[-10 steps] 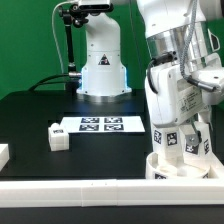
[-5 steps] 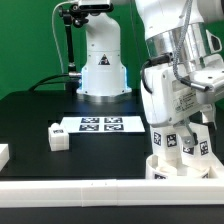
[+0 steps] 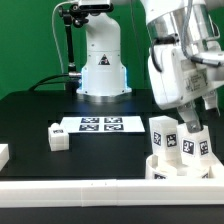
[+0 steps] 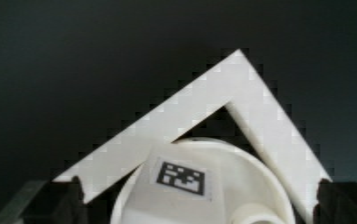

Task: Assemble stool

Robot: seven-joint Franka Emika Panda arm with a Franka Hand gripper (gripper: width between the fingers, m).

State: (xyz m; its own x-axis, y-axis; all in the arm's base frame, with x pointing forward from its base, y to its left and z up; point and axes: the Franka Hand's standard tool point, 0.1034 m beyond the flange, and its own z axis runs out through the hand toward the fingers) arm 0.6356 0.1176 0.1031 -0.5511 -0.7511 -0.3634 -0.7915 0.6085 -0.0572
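Black table (image 3: 30, 115), green wall (image 3: 30, 40) behind. Gripper (image 3: 186, 124) is released: wrist view shows both dark fingertips (image 4: 58, 198) spread wide, nothing pinched between them. Under the gap sits a rounded white stool part (image 4: 184, 180) with one square tag facing the camera; seat or leg, can't tell from that view. Past it two white bars (image 4: 201, 105) meet in a sharp V on the dark surface. Exterior view: gripper hangs pointing down on that view's right, tips close over the shorter leg (image 3: 198, 149); touching or just clear, can't tell. Both legs stand upright on the seat (image 3: 178, 171), tags facing the camera, taller one on the exterior view's left of the pair. Seat lies flat on the table, just behind the front rail (image 3: 70, 186), a long white strip running along the near edge. A loose leg (image 3: 57, 137) sits on the table well apart from the seat, toward the exterior view's left, just beside the marker board (image 3: 100, 125). Marker board lies flat mid-table, its row of tags up. Another white block (image 3: 3, 153) is cut off by the picture edge further left. Behind the board: white robot base (image 3: 102, 65), with a black stand (image 3: 70, 40) next to it
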